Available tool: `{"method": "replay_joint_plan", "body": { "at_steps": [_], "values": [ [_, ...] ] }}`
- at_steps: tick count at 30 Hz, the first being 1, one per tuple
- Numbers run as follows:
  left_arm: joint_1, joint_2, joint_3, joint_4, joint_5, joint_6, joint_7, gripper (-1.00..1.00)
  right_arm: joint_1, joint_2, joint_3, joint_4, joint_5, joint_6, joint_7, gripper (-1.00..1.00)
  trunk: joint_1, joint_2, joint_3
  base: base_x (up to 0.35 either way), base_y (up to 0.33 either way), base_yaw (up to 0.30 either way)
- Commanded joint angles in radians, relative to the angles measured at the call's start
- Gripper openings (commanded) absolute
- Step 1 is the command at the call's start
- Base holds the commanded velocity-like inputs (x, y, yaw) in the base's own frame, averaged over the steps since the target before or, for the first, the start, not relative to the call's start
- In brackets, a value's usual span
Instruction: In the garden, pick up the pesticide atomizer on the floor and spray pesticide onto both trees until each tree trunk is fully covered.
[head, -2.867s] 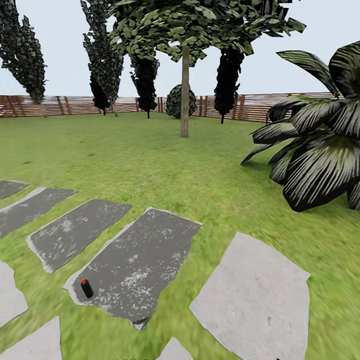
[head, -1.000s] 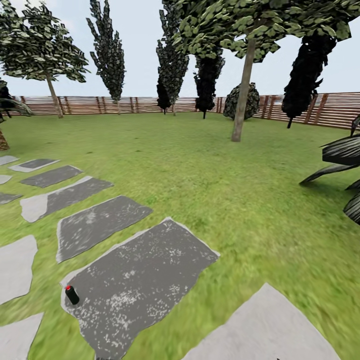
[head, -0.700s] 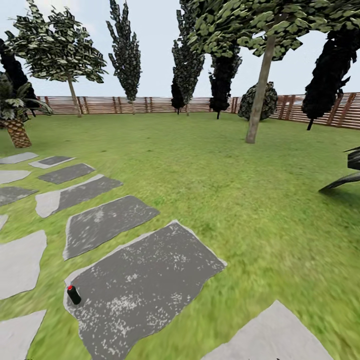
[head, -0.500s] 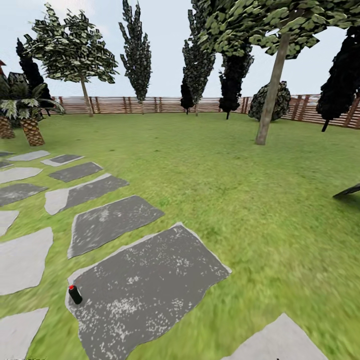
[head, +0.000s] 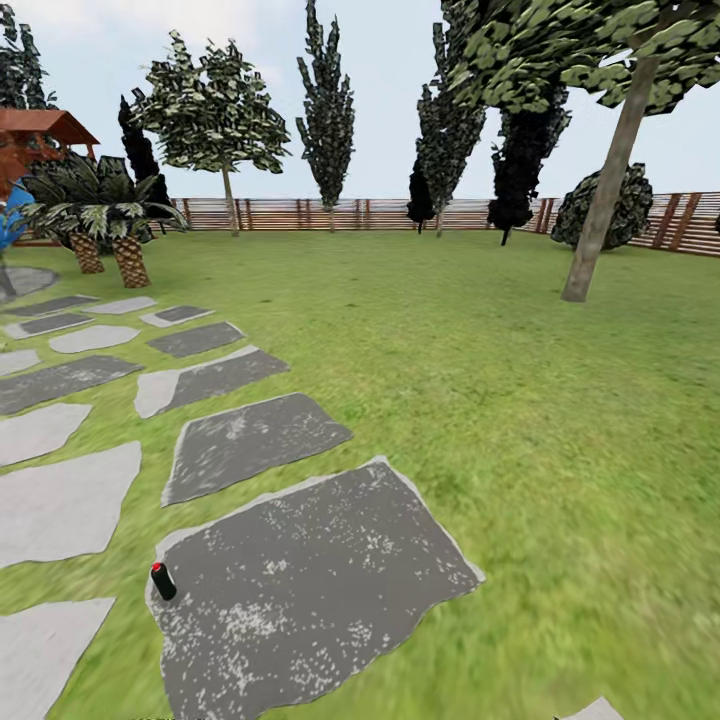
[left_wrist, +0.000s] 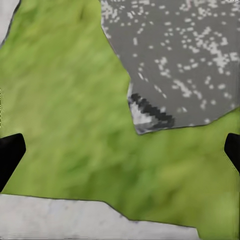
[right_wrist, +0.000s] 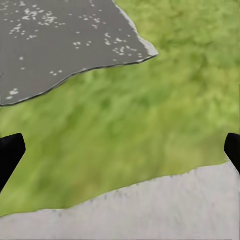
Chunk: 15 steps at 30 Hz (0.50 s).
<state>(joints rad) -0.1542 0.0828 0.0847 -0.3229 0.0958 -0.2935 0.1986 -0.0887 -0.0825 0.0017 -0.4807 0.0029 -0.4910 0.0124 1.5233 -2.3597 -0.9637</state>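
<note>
— Where's the atomizer?

— On the big dark slab (head: 310, 580), at its left edge beside the grass: the atomizer (head: 162, 582) stands upright, red cap up, low and to the left.

— Nearer arm?

— Likely the left. The left gripper (left_wrist: 120, 152) and right gripper (right_wrist: 120, 152) gape wide, holding nothing, above grass.

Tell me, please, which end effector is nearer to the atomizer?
Probably left: the atomizer is left of the head view's centre, on the left arm's side. The left end effector and the right end effector hang over grass, apart from it.
</note>
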Motion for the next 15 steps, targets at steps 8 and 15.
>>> {"method": "replay_joint_plan", "body": {
  "at_steps": [8,15],
  "values": [
    [-0.001,0.000,-0.002,0.001,0.010,-0.005,-0.002,1.00,0.000,0.000,0.000,0.001,0.000,-0.003,0.001,1.00,0.000,0.000,-0.001,0.055,-0.092,0.279],
    [-0.001,-0.001,-0.002,-0.001,0.010,-0.004,-0.003,1.00,0.000,0.000,0.000,0.001,0.000,-0.003,0.001,1.00,0.000,0.000,-0.001,0.002,-0.004,0.279]
  ]
}}
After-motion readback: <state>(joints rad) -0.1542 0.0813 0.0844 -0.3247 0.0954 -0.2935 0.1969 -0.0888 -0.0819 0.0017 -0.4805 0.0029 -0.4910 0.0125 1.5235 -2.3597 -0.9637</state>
